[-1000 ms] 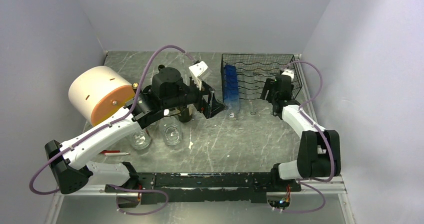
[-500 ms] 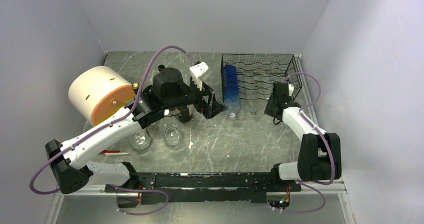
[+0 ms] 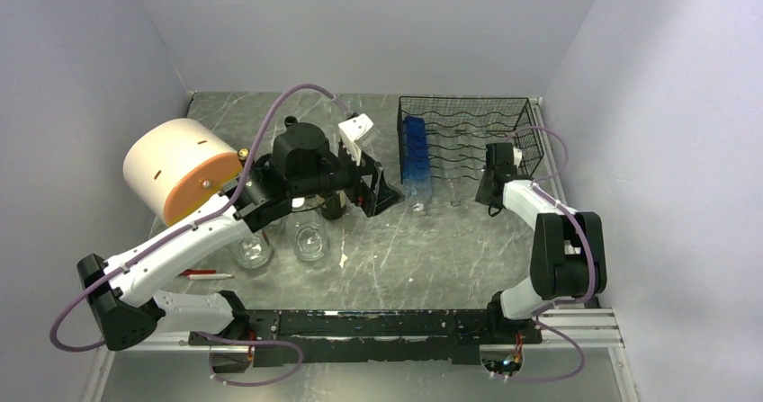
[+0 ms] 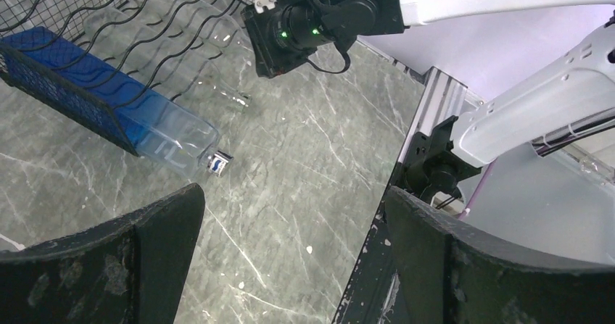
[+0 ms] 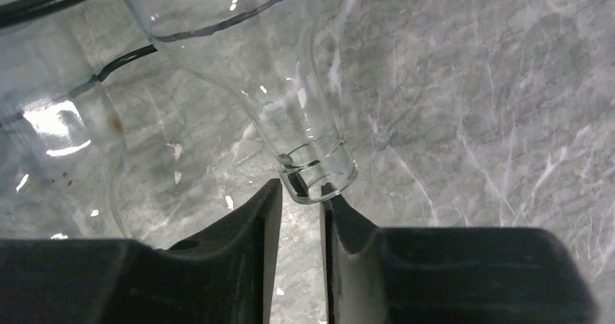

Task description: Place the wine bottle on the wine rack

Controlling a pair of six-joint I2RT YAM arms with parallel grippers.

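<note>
The black wire wine rack (image 3: 468, 137) stands at the back right. A clear glass wine bottle (image 5: 290, 77) lies in it, neck (image 4: 230, 96) sticking out the front towards me. My right gripper (image 5: 301, 193) is shut, its two black fingertips (image 5: 270, 193) right at the rim of the bottle's mouth; I cannot tell whether they pinch it. In the top view the right gripper (image 3: 490, 191) sits at the rack's front right corner. A blue bottle (image 3: 414, 150) fills the rack's left slot. My left gripper (image 4: 290, 266) is open, hovering left of the rack (image 3: 380, 186) over bare table.
A cream drum with an orange face (image 3: 180, 170) stands at the left. Under the left arm are two clear glasses (image 3: 309, 238) (image 3: 252, 251) and a dark bottle (image 3: 333, 206). A red pen (image 3: 202, 274) lies near the left base. The side walls close in.
The right gripper's jaws have closed and it has slid from the rack's right side down to the front, at the clear bottle's mouth. The left arm has barely moved.
</note>
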